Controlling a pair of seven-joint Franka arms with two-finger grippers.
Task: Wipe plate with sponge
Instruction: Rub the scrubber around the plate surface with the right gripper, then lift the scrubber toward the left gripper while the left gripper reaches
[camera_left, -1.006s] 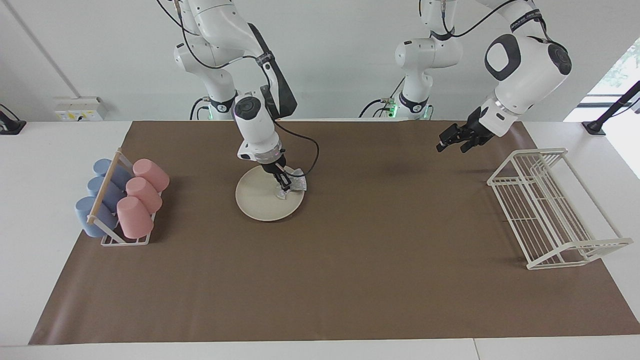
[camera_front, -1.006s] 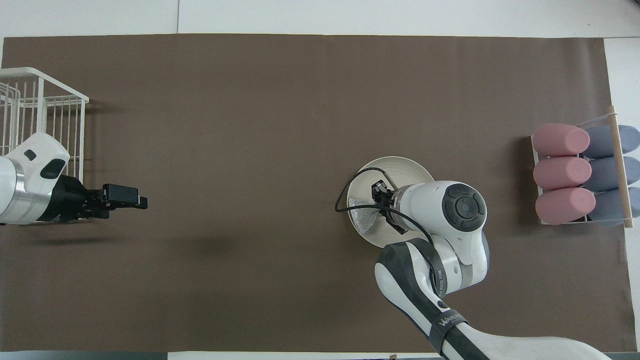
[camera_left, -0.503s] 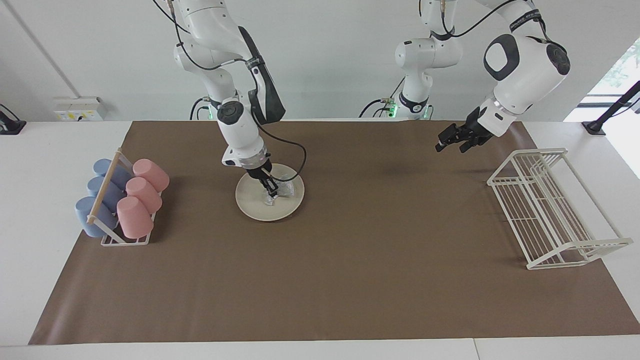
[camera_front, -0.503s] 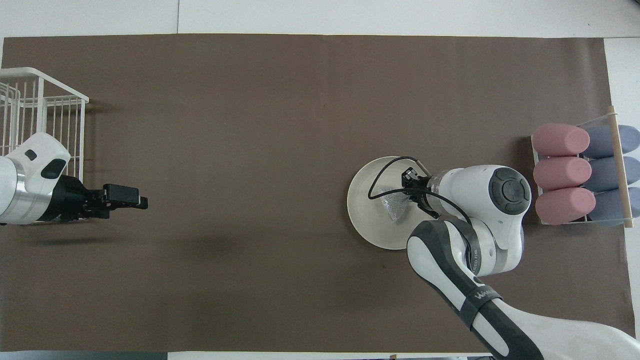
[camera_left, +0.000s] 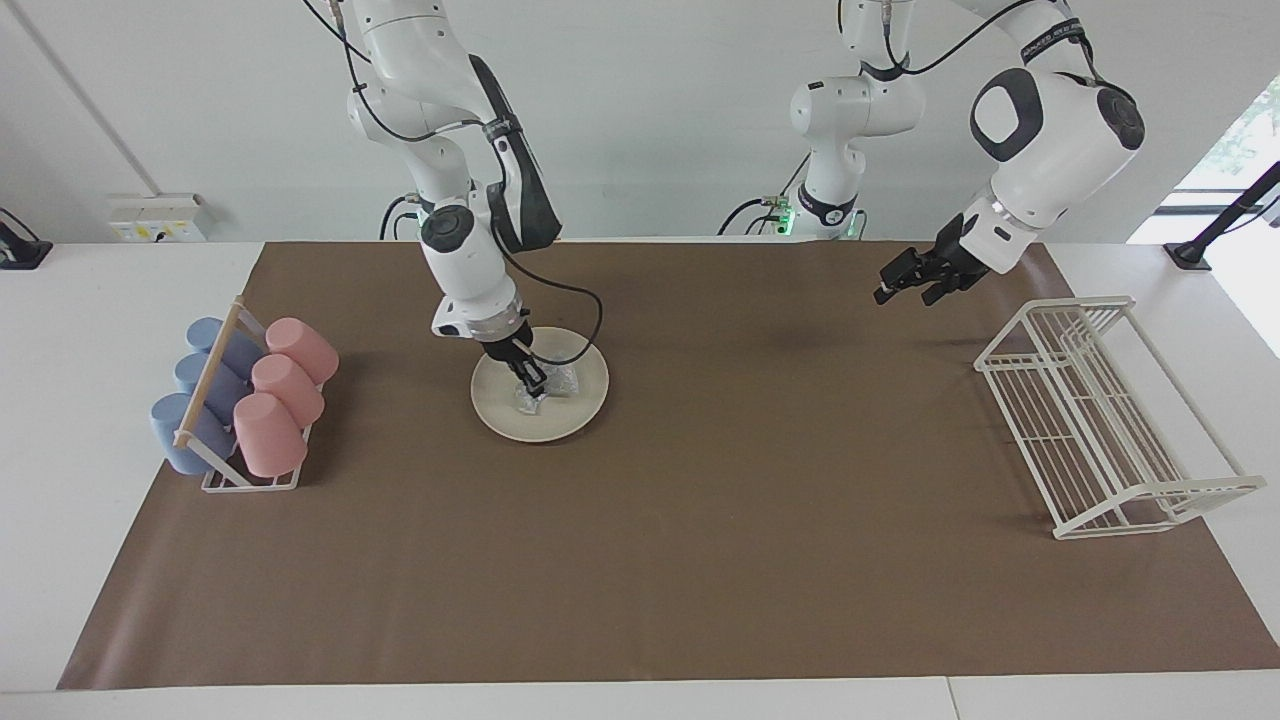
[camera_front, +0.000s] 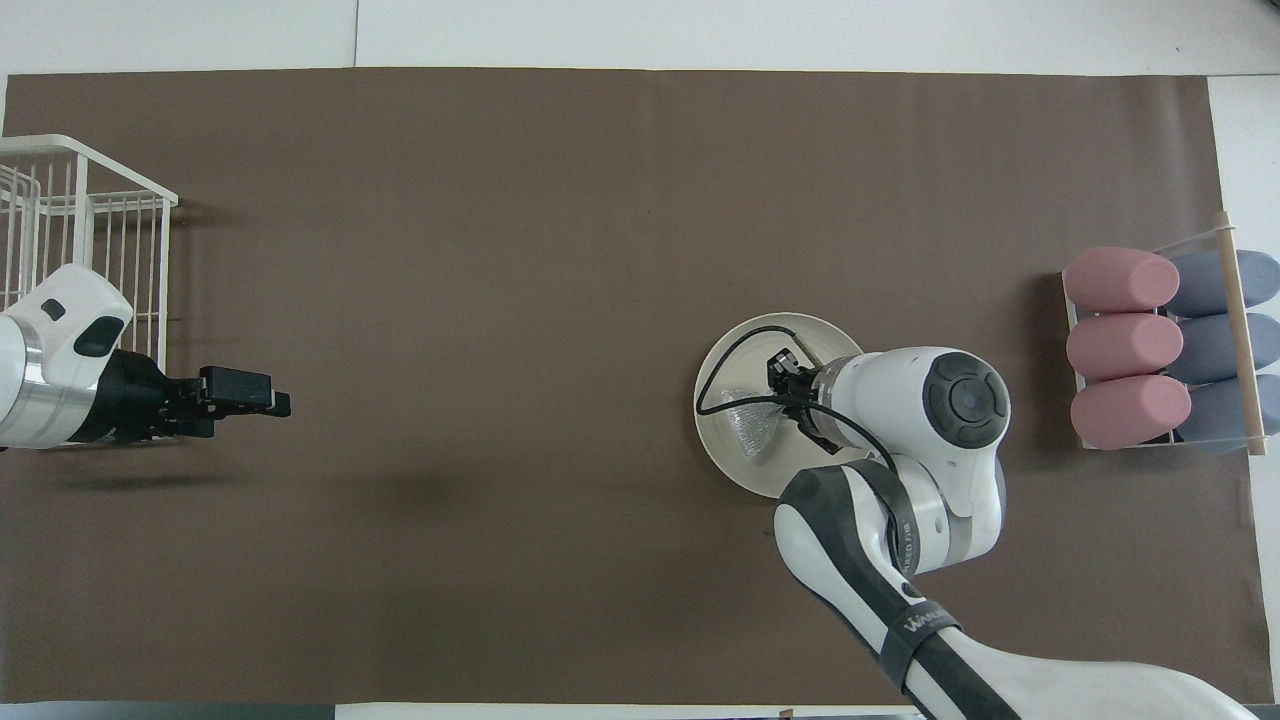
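The right gripper (camera_left: 527, 380) is pinching the sponge (camera_left: 545, 388) and pressing it down on the plate (camera_left: 500, 400), near the middle of the plate. A second ago the sponge was sitting at the plate's edge on the side toward the left arm's end of the table, partly hanging off the rim. Now it is sitting fully inside the rim, so the arm has been sliding it across the plate toward the cup rack. That looks like a real wiping stroke, so the wiping is probably well under way, though I cannot tell how much of the plate is done. Going from big things to small ones: the brown mat (camera_left: 700, 560) is covering most of the table, and the plate is lying on it. The white wire rack (camera_left: 1100, 420) is standing well apart from the plate, at the left arm's end of the table. The cup rack (camera_left: 225, 480) is holding pink cups (camera_left: 285, 385) and blue cups (camera_left: 205, 385) near the plate, at the right arm's end of the table. The left gripper (camera_left: 905, 278) is waiting in the air over the mat, between the plate and the wire rack, and its fingers are open. The sponge is the smallest thing, a shiny grey lump on the plate.
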